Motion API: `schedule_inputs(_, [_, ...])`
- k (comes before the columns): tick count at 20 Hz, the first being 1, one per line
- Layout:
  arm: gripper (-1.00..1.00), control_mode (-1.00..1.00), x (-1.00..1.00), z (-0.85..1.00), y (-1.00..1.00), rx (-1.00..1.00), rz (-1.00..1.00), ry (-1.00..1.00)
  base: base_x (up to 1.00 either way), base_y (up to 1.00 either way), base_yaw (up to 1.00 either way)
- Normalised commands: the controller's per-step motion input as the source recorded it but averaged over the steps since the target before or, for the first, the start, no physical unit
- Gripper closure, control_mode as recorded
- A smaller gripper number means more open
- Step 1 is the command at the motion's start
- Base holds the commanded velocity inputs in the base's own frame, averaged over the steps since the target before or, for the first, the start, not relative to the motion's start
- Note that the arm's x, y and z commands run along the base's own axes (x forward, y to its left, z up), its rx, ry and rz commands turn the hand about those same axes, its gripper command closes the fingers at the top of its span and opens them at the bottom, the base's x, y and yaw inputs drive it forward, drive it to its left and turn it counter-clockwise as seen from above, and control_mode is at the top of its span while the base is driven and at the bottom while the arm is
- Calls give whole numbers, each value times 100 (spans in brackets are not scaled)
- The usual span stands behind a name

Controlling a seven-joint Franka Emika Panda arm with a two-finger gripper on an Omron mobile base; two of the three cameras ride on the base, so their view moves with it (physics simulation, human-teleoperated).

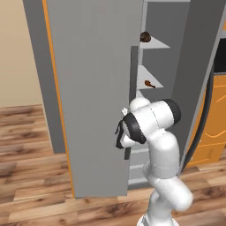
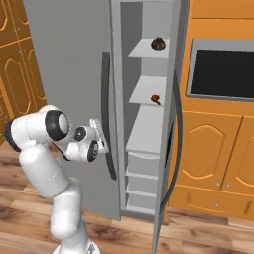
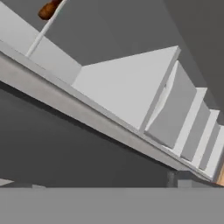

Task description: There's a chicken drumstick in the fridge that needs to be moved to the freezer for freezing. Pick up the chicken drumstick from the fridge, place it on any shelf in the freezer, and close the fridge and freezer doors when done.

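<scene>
Small dark red-brown chicken drumstick with thin orange-brown bone stub — lying on a solid grey freezer shelf. Tool beside the door handle — opening impossible to tell.

The drumstick is lying on a middle freezer shelf; the freezer's door is standing ajar.

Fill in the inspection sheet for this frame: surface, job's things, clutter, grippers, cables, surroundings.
Surface: wood plank floor; solid grey shelves in the open compartment.
Job's things: chicken drumstick lies on the middle shelf of the freezer; the door beside the arm stands ajar.
Clutter: round dark-brown lump on the top shelf.
Grippers: gripper sits by the door's dark bar handle; state of the fingers not discernible.
Cables: nothing seen.
Surroundings: orange cabinets, black oven window.
</scene>
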Motion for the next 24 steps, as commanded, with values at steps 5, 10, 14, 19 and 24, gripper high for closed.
schedule_inputs(5, [-100, -100, 81, 0, -44, 8, 5, -1, 0, 0, 0])
schedule_inputs(10, [-100, -100, 90, 1, -42, 10, 4, 0, 0, 0, 0])
schedule_inputs(14, [-100, -100, 61, 5, -31, 7, 3, 0, 0, 0, 0])
schedule_inputs(19, [-100, -100, 66, 6, -13, 3, 0, 0, 0, 0, 0])
schedule_inputs(24, [-100, -100, 1, 42, -26, 0, 0, 0, 0, 0, 0])
